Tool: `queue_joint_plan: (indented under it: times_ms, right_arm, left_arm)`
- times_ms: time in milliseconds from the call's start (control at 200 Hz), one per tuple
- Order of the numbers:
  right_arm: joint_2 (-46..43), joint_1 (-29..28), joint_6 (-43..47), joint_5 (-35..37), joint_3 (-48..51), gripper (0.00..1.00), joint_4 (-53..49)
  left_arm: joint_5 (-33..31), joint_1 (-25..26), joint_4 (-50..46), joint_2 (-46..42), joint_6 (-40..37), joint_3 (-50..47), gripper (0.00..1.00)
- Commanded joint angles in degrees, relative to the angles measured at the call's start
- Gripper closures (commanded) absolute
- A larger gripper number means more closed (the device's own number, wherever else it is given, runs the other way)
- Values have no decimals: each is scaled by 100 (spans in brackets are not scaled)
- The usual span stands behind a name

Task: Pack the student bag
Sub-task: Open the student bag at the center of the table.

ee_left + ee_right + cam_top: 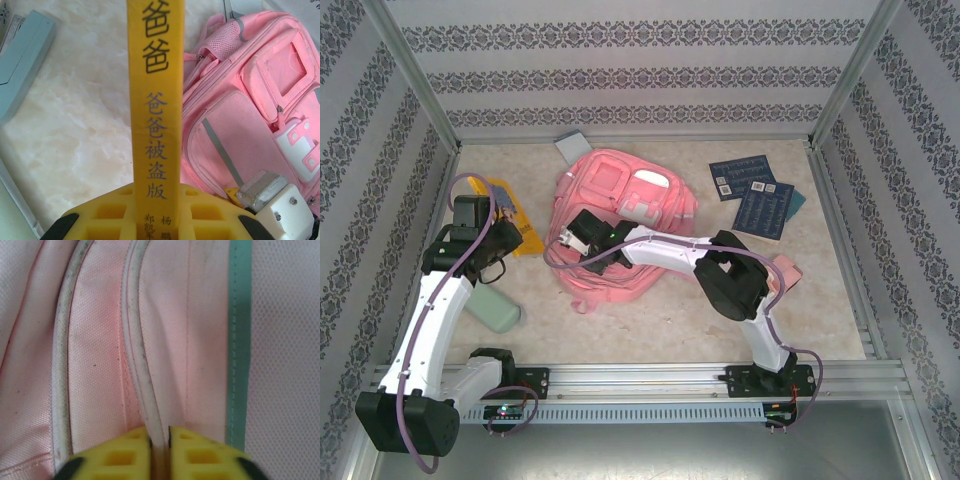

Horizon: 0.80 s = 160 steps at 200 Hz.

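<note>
The pink student bag (625, 215) lies flat in the middle of the table, front pockets up; the left wrist view has it on the right (250, 115). My left gripper (495, 235) is to the bag's left and is shut on a yellow book (155, 100), which stands spine-up between the yellow fingers (100, 215). In the top view the book (515, 215) sticks out toward the back. My right gripper (578, 232) rests on the bag's left edge. It (160, 440) is shut on a white piping seam (140, 365) of the pink fabric.
A grey-blue book (570, 147) lies behind the bag, at the top edge in the left wrist view (25, 60). Two dark blue booklets (752, 192) lie at the back right. A pale green case (498, 312) sits near the left arm. Patterned walls enclose the table.
</note>
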State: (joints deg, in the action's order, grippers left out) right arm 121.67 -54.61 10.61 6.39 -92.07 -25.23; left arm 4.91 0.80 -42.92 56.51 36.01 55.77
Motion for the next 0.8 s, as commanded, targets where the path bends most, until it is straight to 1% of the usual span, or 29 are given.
queue_joint_plan:
  times_ms: [0, 130, 285, 465, 635, 704, 794]
  right_arm:
    - [-203, 39, -165, 167, -118, 100, -211]
    - [-571, 162, -553, -72, -393, 100, -177]
    - [-722, 432, -1054, -382, -1136, 100, -472]
    - [-544, 868, -1827, -709, -2045, 100, -938]
    - [-287, 1398, -2742, -1398, -2710, 100, -1194]
    - [-250, 1524, -2997, -1618, -2878, 100, -1156]
    - [-229, 1617, -3220, -1810, -3067, 100, -1104]
  left_arm:
    - [130, 43, 326, -96, -10, 163, 100]
    - [428, 43, 535, -129, 101, 70, 100]
    - [592, 43, 693, -202, 246, 87, 100]
    - [621, 43, 663, -287, 375, 235, 100]
    - [665, 43, 710, -395, 511, 275, 100]
    - [870, 43, 918, -396, 708, 91, 100]
    - [1289, 52, 1559, -396, 1145, -363, 100]
